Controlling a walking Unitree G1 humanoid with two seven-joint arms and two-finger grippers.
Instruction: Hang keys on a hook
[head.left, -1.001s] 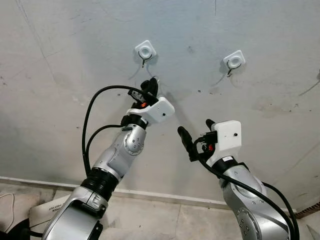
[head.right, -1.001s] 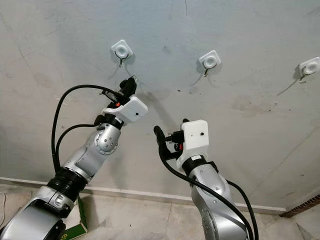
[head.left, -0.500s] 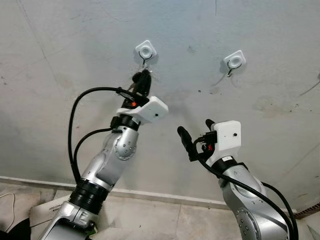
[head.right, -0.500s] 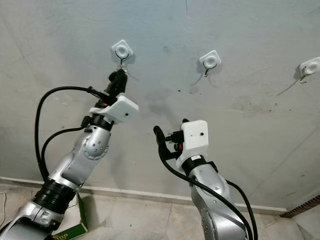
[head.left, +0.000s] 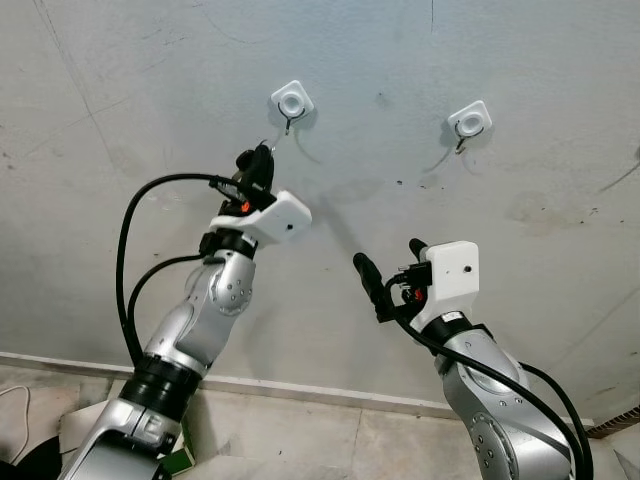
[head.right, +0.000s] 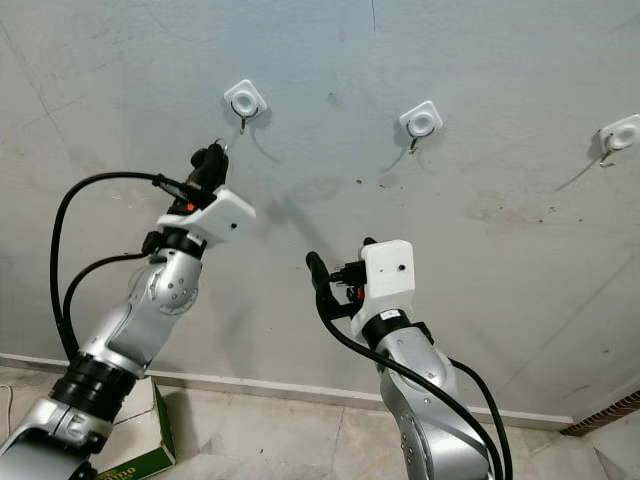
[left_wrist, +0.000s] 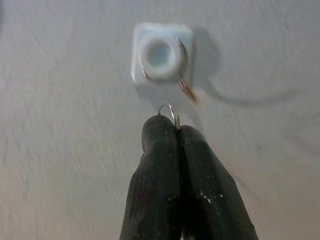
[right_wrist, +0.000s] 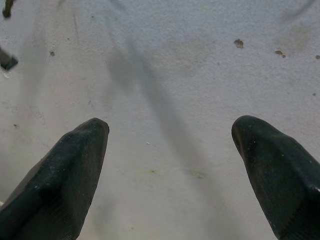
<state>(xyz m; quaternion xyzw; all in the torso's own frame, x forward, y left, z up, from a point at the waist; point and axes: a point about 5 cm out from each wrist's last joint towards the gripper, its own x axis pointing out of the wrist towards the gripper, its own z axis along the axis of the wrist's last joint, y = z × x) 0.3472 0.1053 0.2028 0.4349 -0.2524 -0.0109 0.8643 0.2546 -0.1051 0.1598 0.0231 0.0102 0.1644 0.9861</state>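
Pinching a thin key ring (left_wrist: 169, 111) between tightly pressed fingertips, the left gripper (left_wrist: 176, 134) leaves the loop poking just past its jaws toward the hook (left_wrist: 186, 88), near ahead, ready to catch; the right gripper (right_wrist: 170, 145) idles, jaws spread, facing bare wall (right_wrist: 200, 60).

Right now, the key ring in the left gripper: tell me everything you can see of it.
The key ring is a thin silver wire loop; just a small arc pokes out from the tips of the left gripper, whose two black fingers are pinched shut on it. It looks like bare metal. No key can be made out; the rest sits hidden between the fingers. The arc stands just short of the metal hook hanging from the white square wall mount, and looks not yet on it.
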